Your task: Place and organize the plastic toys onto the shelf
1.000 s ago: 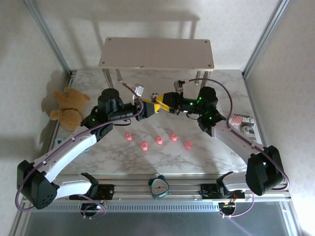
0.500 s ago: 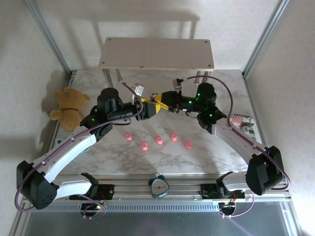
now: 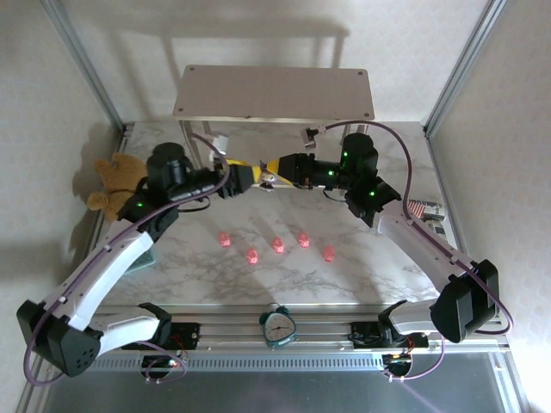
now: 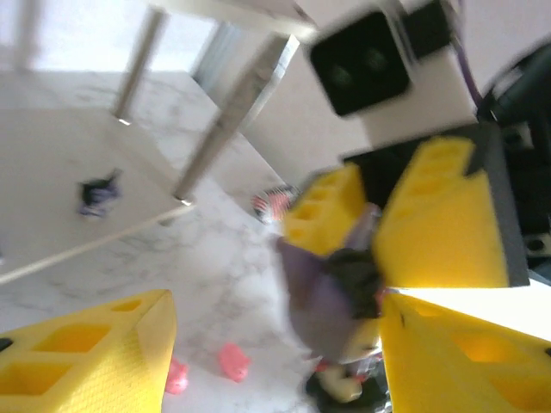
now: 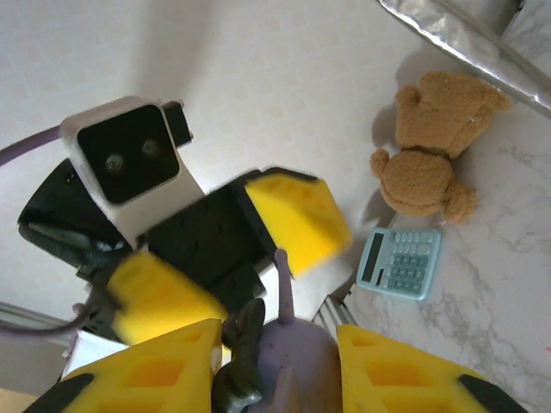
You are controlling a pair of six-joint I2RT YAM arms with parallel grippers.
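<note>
top view: bright, even, soft light from above; shelf (image 3: pixel 274 92) throws a broad pale shadow up the back wall | left wrist: heavy motion blur, purple figurine (image 4: pixel 331 297) smeared (edges gone), upper left washed out | right wrist: sharper, teddy bear (image 5: pixel 435 142) crisp, soft shadow on the wall beside it, close foreground soft

Left fingers (image 4: pixel 86 353) newly apart, off purple figurine (image 4: pixel 323 297)

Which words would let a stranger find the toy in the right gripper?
Find the beige two-tier shelf at the back. Just in front of it the right gripper pinches a small purple figurine between yellow fingers. Unlike the pink toys lying on the marble table, it is purple and held in the air.
</note>
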